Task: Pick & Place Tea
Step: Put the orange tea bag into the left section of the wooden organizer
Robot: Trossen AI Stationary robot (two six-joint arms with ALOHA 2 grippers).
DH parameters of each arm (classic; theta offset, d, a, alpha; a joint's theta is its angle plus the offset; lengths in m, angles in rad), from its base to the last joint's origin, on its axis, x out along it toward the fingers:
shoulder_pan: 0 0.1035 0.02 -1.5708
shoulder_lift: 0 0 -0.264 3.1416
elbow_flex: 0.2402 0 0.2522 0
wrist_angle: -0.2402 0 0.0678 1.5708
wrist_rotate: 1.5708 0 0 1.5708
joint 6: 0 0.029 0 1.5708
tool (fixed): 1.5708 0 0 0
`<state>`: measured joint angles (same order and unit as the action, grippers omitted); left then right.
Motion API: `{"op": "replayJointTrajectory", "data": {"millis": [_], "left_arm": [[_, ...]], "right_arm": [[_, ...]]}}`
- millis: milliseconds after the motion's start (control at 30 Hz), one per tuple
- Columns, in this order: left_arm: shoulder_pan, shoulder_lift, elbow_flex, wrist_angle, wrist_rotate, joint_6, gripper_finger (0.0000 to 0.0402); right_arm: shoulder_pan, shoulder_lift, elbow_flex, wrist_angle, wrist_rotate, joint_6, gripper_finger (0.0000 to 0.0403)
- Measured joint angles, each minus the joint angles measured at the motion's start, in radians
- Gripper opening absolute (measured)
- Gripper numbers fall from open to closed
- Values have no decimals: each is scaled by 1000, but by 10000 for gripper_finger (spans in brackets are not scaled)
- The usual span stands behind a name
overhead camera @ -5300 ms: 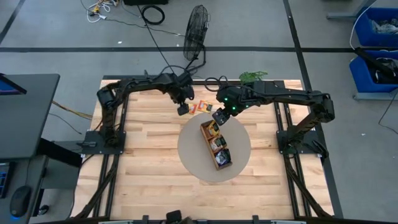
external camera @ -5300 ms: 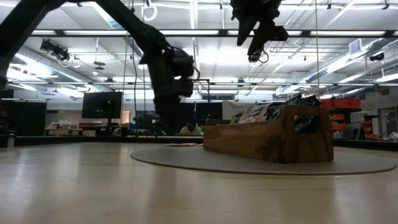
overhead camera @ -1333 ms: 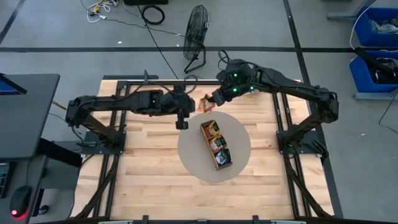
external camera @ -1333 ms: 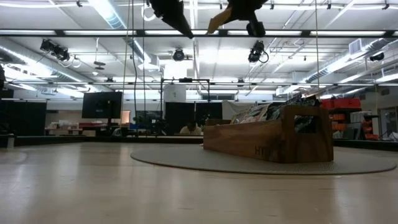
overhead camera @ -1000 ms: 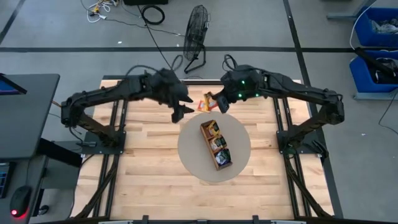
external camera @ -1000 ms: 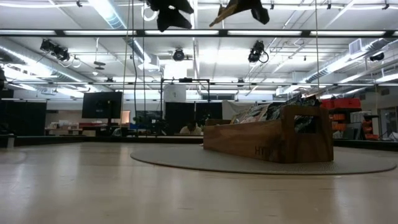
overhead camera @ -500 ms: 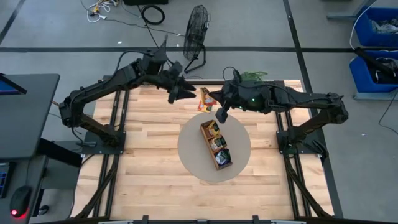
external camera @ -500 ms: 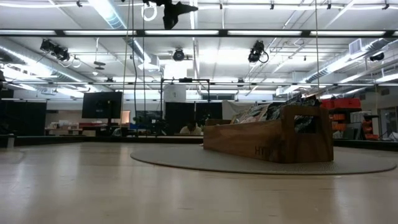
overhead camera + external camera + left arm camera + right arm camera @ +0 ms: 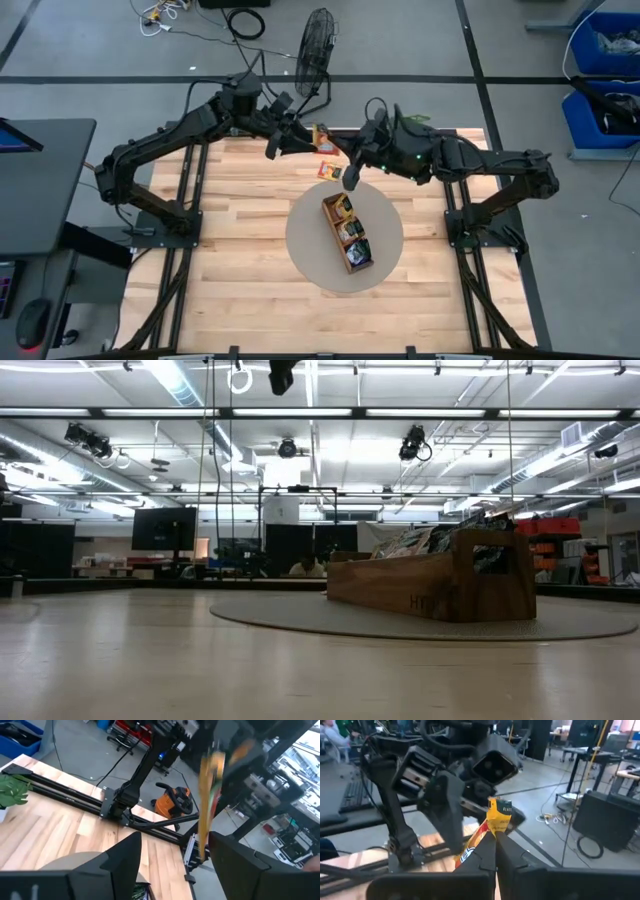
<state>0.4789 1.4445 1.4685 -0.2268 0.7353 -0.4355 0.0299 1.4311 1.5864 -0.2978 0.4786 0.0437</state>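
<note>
From above, you have the left tool (image 9: 272, 147) raised over the far edge of the tabletop (image 9: 230, 250), its fingers spread, and the right tool (image 9: 351, 177) just beyond the far end of the wooden tray (image 9: 347, 233), which sits on the round mat (image 9: 310, 250) with sachets filed inside. More tea (image 9: 326, 171) lies on the tabletop between the two tools. At tabletop level you see only the tray (image 9: 440, 585) on its mat (image 9: 300, 618). Your left wrist camera shows spread fingers (image 9: 120, 865). Your right wrist camera shows fingers pressed together, pinching an orange-yellow sachet (image 9: 495, 822).
</note>
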Motion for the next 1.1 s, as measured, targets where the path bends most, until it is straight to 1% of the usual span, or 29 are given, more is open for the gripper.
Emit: {"op": "replayJointTrajectory", "data": {"millis": [133, 267, 400, 600, 633, 733, 833, 933, 1033, 1100], "left_arm": [[0, 0, 0, 20, -1, -26, 232], [-11, 0, 0, 47, -2, -27, 201], [-17, 1, 0, 50, -1, -32, 144], [-18, 1, 0, 55, 0, -18, 24], [-18, 1, 0, 54, 1, -14, 15], [-18, 1, 0, 44, 4, 7, 15], [-19, 2, 0, 15, 1, 53, 13], [-17, -5, -1, -70, 17, 110, 8], [-15, -5, 0, -157, 10, 168, 10], [-17, -5, 0, -224, 8, 217, 11]], "right_arm": [[-3, 14, -2, 11, -25, 6, 0], [-3, 37, -2, 17, -23, 9, 0], [-3, 37, -2, 24, -23, 26, 0], [-3, 37, -2, 19, -22, 31, 0], [-3, 37, -2, 15, -21, 31, 0], [-3, 31, -2, -10, -27, 58, 0], [-3, 16, -2, -56, -47, 116, 12], [-9, -18, -1, -122, -62, 187, 36], [-32, -51, 2, -194, -125, 291, 67], [-53, -57, 0, -242, -189, 354, 90]]}}
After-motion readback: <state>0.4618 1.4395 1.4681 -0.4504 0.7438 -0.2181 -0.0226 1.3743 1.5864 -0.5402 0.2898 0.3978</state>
